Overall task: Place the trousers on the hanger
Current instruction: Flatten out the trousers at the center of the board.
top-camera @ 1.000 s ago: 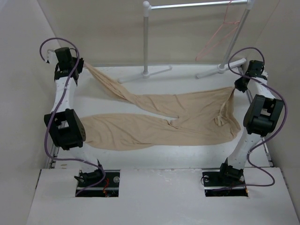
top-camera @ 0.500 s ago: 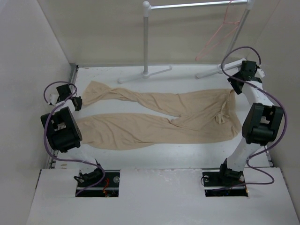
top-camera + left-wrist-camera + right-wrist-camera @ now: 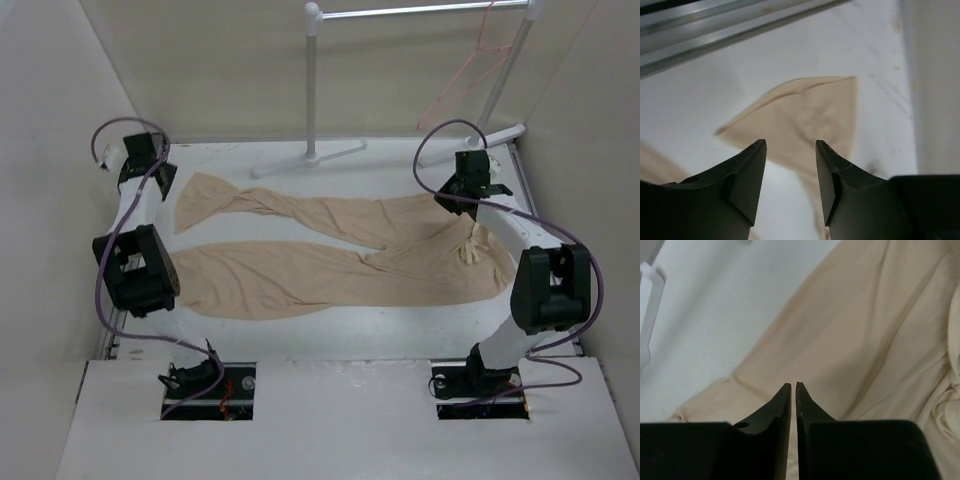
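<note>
Beige trousers (image 3: pixel 330 255) flat on table (image 3: pixel 330 335), left hand (image 3: pixel 790 147) spread above them, right hand (image 3: pixel 793 386) pressed together, holding nothing

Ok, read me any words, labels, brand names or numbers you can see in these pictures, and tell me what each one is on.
None can be read.
No lettering shows on the trousers, the hanger, the white rack or the table.
Any marking at the arm bases is too small to make out.
</note>
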